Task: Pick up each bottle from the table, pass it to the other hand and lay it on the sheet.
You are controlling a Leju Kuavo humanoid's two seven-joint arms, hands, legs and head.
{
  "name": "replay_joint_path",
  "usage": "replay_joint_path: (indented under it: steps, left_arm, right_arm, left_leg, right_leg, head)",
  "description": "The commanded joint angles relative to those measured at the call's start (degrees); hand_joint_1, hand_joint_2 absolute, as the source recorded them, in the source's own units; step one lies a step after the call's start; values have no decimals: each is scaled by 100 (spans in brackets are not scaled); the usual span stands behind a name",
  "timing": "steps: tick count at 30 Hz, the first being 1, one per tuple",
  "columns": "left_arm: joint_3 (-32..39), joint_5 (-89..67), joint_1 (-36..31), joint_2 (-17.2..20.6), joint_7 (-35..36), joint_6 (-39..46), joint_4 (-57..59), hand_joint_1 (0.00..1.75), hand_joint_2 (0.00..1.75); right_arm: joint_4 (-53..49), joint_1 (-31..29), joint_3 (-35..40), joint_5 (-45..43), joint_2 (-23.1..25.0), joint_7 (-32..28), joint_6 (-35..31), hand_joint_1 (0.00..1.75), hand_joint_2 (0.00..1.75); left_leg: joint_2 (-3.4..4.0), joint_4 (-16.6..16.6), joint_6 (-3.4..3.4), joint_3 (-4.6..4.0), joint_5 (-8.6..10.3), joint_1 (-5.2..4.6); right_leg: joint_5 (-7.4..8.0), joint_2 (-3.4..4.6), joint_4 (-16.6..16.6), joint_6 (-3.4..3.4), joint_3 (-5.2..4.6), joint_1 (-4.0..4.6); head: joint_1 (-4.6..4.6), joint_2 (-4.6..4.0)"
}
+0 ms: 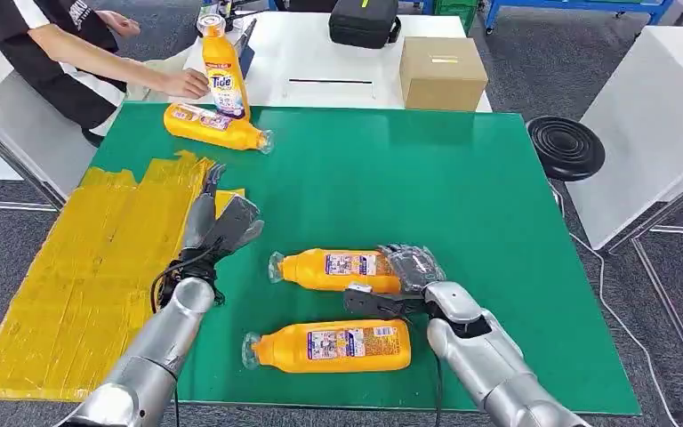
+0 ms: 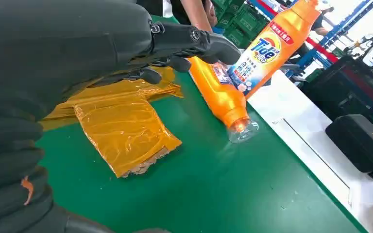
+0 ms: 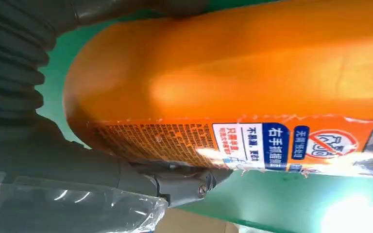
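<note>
Orange bottle [image 1: 342,269] lies on the green desk [image 1: 427,178], long axis crosswise, cap toward the left robot hand [image 1: 222,222]; we note the right robot hand [image 1: 409,271] wrapped around its base. From the left wrist, that hand hovers unladen, fingers spread, beside the yellow sheet [image 2: 121,126]. From the right wrist, fingers [image 3: 184,182] clamp the bottle's base; we judge the left hand nearer for the handover.
</note>
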Motion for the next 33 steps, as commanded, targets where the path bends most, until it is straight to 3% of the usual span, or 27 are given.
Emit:
replay_joint_path:
  steps: [1,2,21,23,24,27,33]
  left_arm:
    - [-60,53,-195,69,42,15,346,0,175]
    - [-59,53,-189,66,45,15,336,0,175]
    - [-60,38,-158,60,53,0,295,0,175]
    - [-52,24,-126,64,57,2,251,0,175]
    - [-44,16,-79,72,50,5,195,0,175]
    - [-54,-34,122,107,4,-6,-23,0,175]
    - [-533,960,677,95,-386,-1295,-1599,0,175]
  right_arm:
    - [912,-302,-54,-6,151,-54,-11,164,175]
    - [926,-299,-66,-7,159,-60,-27,175,175]
    - [801,-214,-179,-33,166,-75,-244,175,175]
    - [646,-151,-261,-28,165,-78,-428,175,175]
    - [477,-75,-326,-15,164,-88,-627,175,175]
    - [-310,308,-666,-72,174,-152,-1190,175,175]
    - [-2051,1174,-1548,-764,264,-773,-2203,175,175]
  left_leg:
    - [-1,-5,-33,16,-1,8]
    - [-1,-5,-29,13,0,7]
    - [-3,-3,-23,9,3,5]
    - [-2,-21,-67,36,5,17]
    - [-4,-5,-33,14,2,9]
    - [-1,-7,-29,16,1,7]
    - [1,2,-34,6,-7,10]
  right_leg:
    - [-1,-2,-9,-13,19,6]
    - [0,-2,-8,-11,16,5]
    - [2,-3,-6,-9,11,4]
    - [6,-3,-29,-27,41,12]
    - [2,-4,-9,-13,17,6]
    - [1,-1,-10,-12,17,5]
    - [-6,2,-2,-13,11,7]
  head:
    - [0,0]
    - [0,0]
    - [0,0]
    - [0,0]
    - [0,0]
    - [0,0]
    - [2,0]
